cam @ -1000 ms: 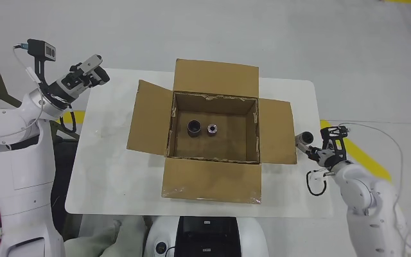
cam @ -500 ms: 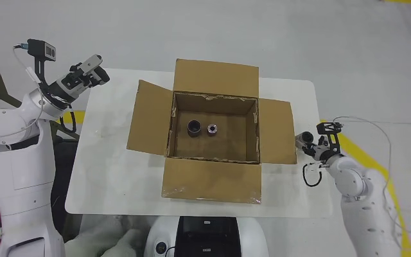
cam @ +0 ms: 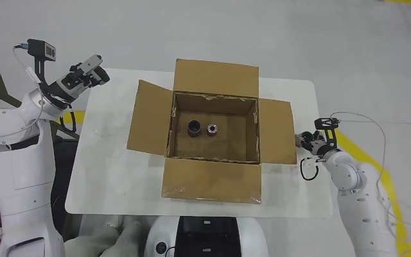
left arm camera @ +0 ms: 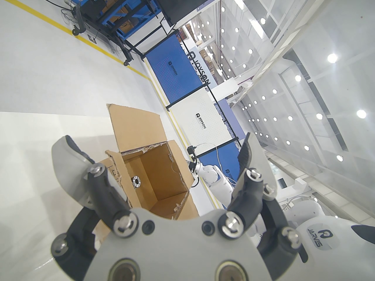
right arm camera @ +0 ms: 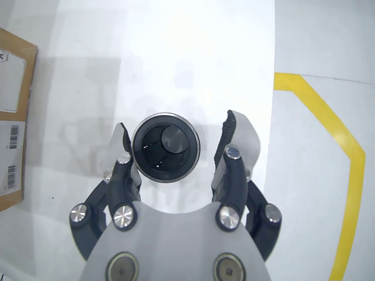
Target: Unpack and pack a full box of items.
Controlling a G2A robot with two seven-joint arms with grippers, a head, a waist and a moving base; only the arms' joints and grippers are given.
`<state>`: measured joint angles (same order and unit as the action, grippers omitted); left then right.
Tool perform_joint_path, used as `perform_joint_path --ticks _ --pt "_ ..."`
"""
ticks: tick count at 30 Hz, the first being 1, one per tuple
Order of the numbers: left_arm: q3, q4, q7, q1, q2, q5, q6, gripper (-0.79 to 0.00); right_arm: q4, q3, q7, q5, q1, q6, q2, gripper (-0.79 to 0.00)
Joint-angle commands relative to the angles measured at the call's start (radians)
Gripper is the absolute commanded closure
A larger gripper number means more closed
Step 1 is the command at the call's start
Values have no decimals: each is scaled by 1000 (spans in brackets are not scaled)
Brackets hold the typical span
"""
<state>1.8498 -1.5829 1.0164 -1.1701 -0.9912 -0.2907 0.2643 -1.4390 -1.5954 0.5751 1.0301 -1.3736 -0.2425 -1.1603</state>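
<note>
You're working in a big industrial hall: a high ceiling with rows of lights (left arm camera: 332, 58), blue pegboard panels (left arm camera: 172, 71), blue racks (left arm camera: 129, 4) holding boxes, and yellow floor lines (right arm camera: 322, 111).

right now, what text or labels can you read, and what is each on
white label on the cardboard box: print too small to read
barcode strips below it: digits blurred
blue panel and white panel in the room behind: brand lettering, not quoted
</note>
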Motion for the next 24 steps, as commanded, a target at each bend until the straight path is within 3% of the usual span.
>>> perform_joint_path --ticks 1,2,8,24 --pt "0 0 0 0 0 0 0 -785 1 1 0 1 2 1 1 -379" --pt "0 0 0 0 0 0 0 -785 2 2 1 2 3 1 1 -360" --pt "0 0 0 0 0 0 0 -785 -7 7 9 -5 4 4 3 0" --pt "0 0 0 0 0 0 0 -785 -289 -82 20 9 -107 63 18 0"
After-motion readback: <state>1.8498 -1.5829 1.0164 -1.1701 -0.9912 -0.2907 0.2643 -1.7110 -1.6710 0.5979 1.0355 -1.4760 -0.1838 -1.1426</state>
